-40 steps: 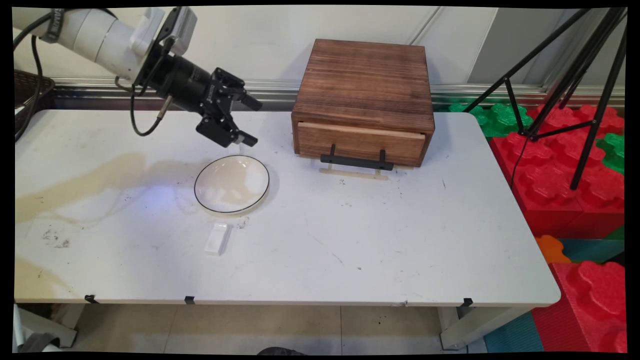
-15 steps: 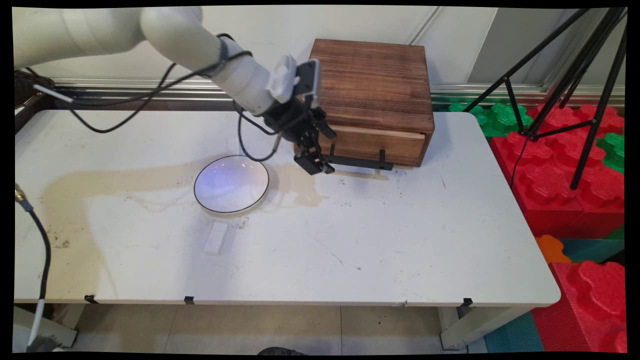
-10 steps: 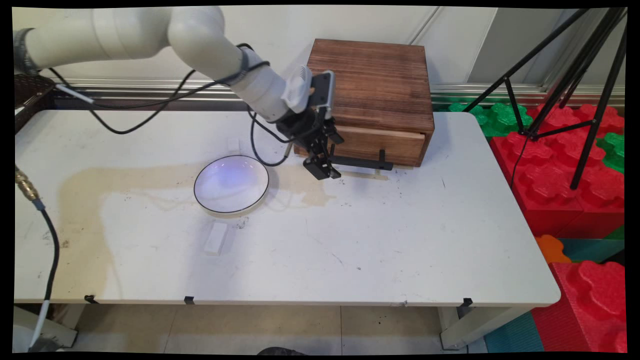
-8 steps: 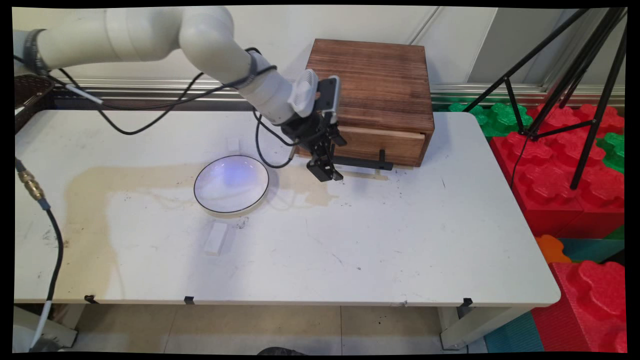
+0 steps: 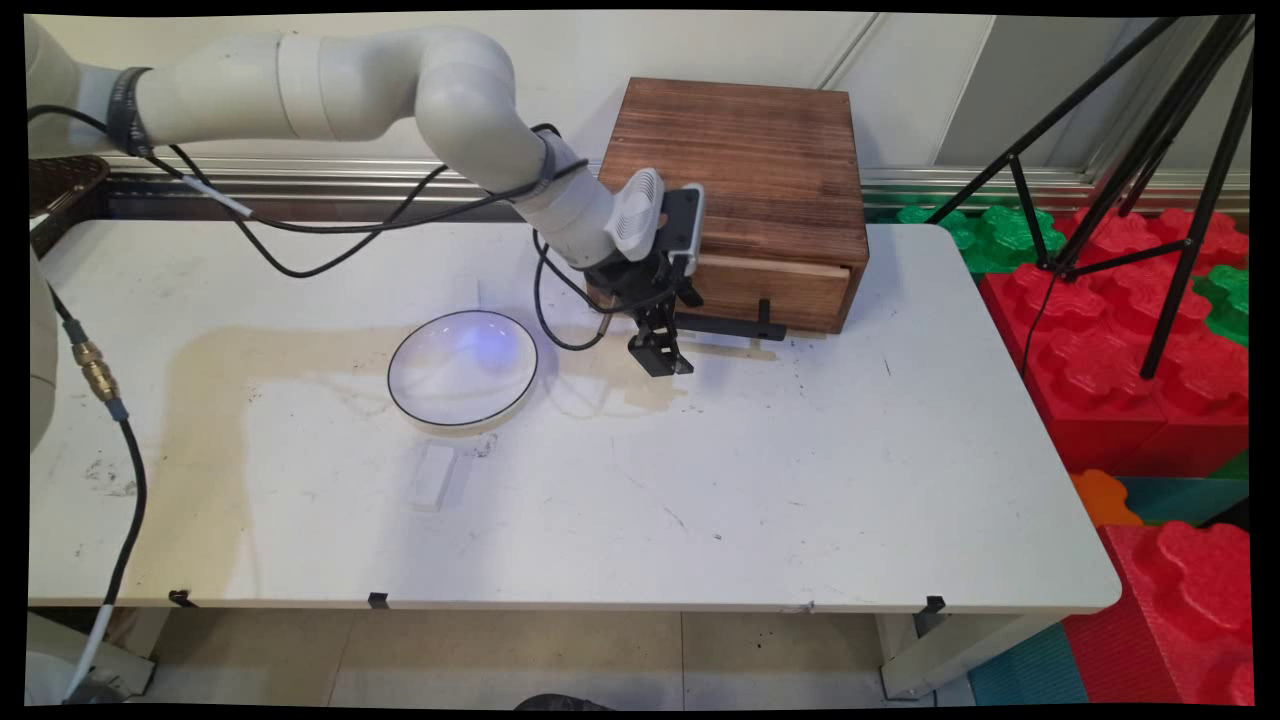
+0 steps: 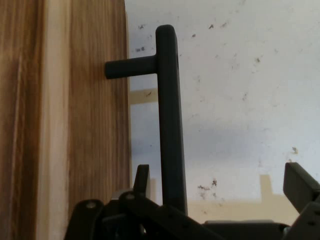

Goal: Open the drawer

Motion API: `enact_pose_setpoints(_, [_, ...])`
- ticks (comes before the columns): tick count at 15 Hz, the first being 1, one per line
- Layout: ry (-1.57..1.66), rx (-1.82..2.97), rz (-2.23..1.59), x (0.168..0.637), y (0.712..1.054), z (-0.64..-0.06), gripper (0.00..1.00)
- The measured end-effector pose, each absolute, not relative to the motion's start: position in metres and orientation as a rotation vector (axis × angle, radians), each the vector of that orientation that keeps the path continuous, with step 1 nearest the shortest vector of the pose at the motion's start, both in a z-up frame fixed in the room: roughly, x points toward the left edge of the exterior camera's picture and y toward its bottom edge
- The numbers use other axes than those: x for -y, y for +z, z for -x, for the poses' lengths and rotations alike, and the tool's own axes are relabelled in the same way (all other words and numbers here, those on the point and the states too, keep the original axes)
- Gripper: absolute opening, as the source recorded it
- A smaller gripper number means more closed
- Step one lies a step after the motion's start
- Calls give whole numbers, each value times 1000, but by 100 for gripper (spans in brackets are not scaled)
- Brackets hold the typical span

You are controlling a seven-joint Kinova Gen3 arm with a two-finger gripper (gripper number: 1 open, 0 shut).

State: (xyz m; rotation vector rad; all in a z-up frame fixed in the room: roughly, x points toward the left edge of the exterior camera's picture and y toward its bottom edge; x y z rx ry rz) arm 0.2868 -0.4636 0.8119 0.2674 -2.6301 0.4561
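The gripper hangs spread wide around the left end of the black drawer handle of the wooden box on the bench, without clamping it.

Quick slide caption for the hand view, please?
Open gripper straddling the black handle of the wooden drawer, above the white table.

My arm reaches in from 10 o'clock, wrist bent down; my gripper points at 6, fingers spread wide.
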Motion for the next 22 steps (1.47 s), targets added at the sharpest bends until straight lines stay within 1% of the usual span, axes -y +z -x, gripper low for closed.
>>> enact_pose_setpoints(14, [438, 2663, -225, 462, 792, -272, 100])
enact_pose_setpoints(22, [416, 2667, -197, 448, 786, -264, 100])
